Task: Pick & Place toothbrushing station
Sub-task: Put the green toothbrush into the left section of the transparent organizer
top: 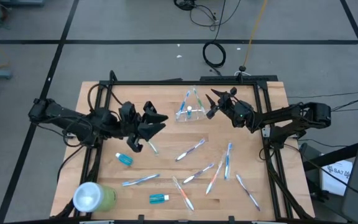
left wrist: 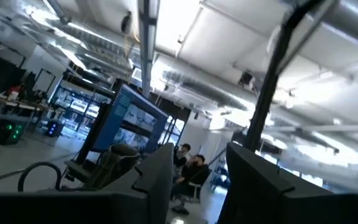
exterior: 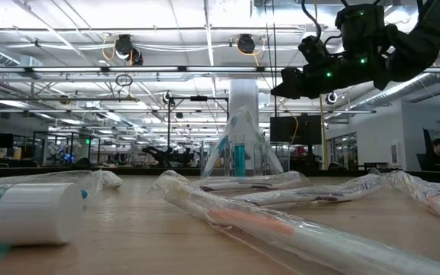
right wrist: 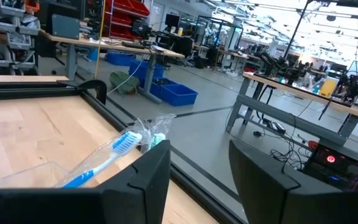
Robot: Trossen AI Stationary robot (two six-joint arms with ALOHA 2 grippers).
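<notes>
Clear cup (top: 189,111) between hands: right hand (top: 214,103) near, spread, empty; left hand (top: 156,121) spread.

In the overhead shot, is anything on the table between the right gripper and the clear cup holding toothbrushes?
No. In the high view the right gripper sits just right of the clear cup, with only bare table showing between them.

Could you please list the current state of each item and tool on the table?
Small transparent colourless plastic cup: upright near the far edge, holding toothbrushes and a small tube.
Large light-green cup with whitish top: upright at the near left corner.
Wrapped toothbrushes: lying flat, scattered.
Small blue tubes: lying flat.
Left tool: open, empty, raised.
Right tool: open, empty, beside the transparent cup.
</notes>
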